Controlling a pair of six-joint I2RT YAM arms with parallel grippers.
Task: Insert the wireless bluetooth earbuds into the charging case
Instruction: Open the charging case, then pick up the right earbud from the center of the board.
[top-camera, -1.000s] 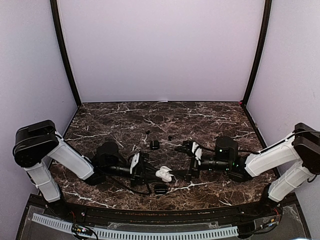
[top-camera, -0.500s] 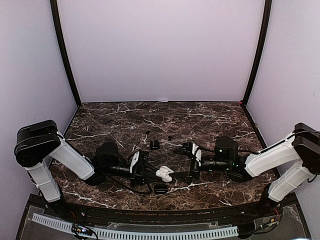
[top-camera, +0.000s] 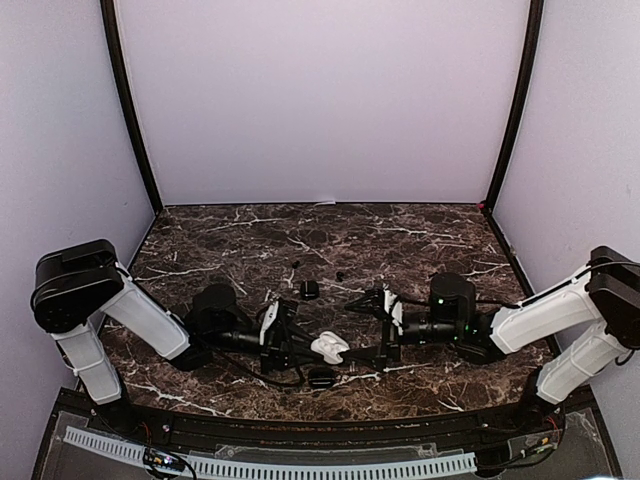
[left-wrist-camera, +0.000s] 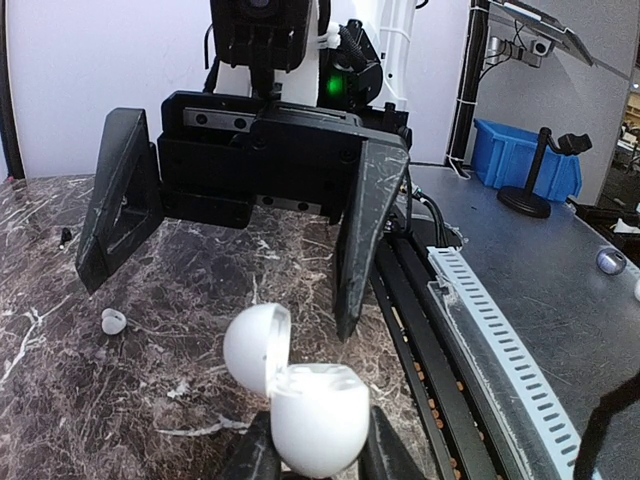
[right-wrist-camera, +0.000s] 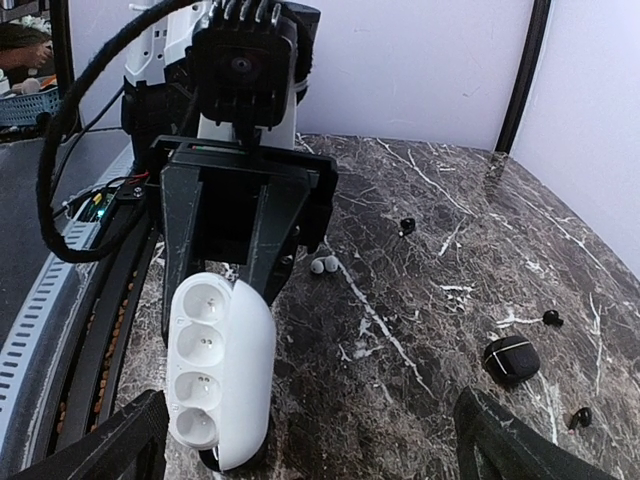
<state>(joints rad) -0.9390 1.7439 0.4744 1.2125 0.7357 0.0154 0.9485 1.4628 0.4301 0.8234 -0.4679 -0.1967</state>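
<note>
The white charging case (left-wrist-camera: 312, 418) hangs just above the marble with its lid (left-wrist-camera: 256, 348) swung open. My left gripper (left-wrist-camera: 318, 456) is shut on its lower shell. In the right wrist view the case (right-wrist-camera: 218, 375) shows its sockets, all empty. My right gripper (top-camera: 372, 326) faces it from the right, open wide, with nothing between its fingers (left-wrist-camera: 362, 232). Two white earbuds (right-wrist-camera: 323, 264) lie on the table beyond the case; one white earbud (left-wrist-camera: 113, 321) shows in the left wrist view. Tiny black earbuds (right-wrist-camera: 405, 225) (right-wrist-camera: 551, 317) (right-wrist-camera: 578, 417) lie scattered.
A black case (right-wrist-camera: 511, 359) sits right of centre in the right wrist view, and is also the black case (top-camera: 309, 289) behind the grippers. A second black case (top-camera: 320, 377) lies near the front edge. The cable rail (left-wrist-camera: 490, 330) runs along the table's near side.
My right gripper has edged slightly left toward the case. The left gripper and the case have barely moved.
</note>
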